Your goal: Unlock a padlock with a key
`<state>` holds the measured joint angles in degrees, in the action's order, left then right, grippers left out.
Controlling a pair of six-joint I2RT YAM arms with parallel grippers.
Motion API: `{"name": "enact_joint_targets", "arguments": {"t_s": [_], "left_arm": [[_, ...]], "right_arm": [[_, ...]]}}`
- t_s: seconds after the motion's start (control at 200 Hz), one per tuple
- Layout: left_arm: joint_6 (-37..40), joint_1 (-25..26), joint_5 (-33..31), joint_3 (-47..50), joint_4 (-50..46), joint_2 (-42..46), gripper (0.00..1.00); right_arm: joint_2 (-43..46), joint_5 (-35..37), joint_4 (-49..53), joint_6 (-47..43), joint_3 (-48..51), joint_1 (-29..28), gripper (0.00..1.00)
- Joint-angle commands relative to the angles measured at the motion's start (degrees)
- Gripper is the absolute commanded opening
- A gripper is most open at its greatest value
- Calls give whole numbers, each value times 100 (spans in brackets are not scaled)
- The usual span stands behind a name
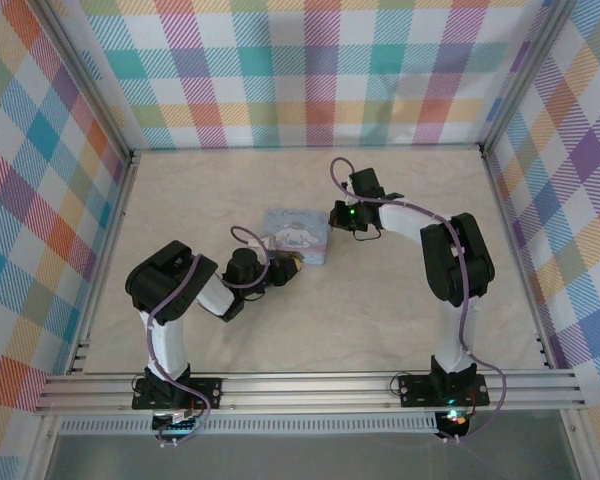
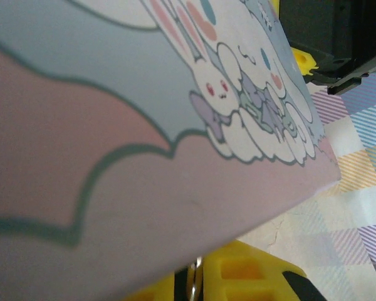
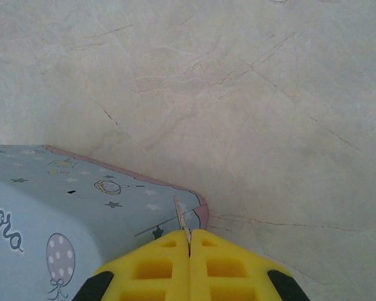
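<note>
In the right wrist view my right gripper [image 3: 189,237] is shut on the key [image 3: 182,217], a thin metal sliver sticking out of the yellow fingers [image 3: 229,266] over a corner of the pale blue tin [image 3: 62,200]. From above, that gripper [image 1: 340,217] sits at the tin's right edge. My left gripper [image 1: 288,266] is at the front edge of the tin [image 1: 296,236]. Its yellow fingers [image 2: 257,269] pinch a thin metal strip with a dark part beside it, the padlock [image 2: 193,279]. The tin [image 2: 113,125] looms close above and hides most of the padlock.
The tin with the cartoon picture lies mid-table between both arms. The pale marbled tabletop [image 1: 410,300] stretches around it. Checked walls [image 1: 310,70] and an aluminium frame close in the back and both sides.
</note>
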<state>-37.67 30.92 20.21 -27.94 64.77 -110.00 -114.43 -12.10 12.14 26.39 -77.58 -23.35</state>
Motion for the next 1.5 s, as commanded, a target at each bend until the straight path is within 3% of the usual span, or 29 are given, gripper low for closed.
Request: {"name": "enact_joint_targets", "arguments": {"t_s": [0.0,0.27,0.5,1.025,1.495], "left_arm": [[-74,-59,354,-1,-1755,-303,8],[-97,-51,1011,-399,-2238,-562,10],[-268,-49,1111,-633,-2613,-542,10],[-1388,-16,713,-1691,-4728,959,10],[-2086,181,-14,-2232,-5180,1579,10]], "right_arm": [[-161,-275,146,50,-287,-73,0],[-562,-379,447,-81,-979,-90,0],[-632,-164,649,-227,-1110,-32,0],[1104,-18,237,-252,755,587,0],[3241,-1014,-841,557,2850,626,0]]}}
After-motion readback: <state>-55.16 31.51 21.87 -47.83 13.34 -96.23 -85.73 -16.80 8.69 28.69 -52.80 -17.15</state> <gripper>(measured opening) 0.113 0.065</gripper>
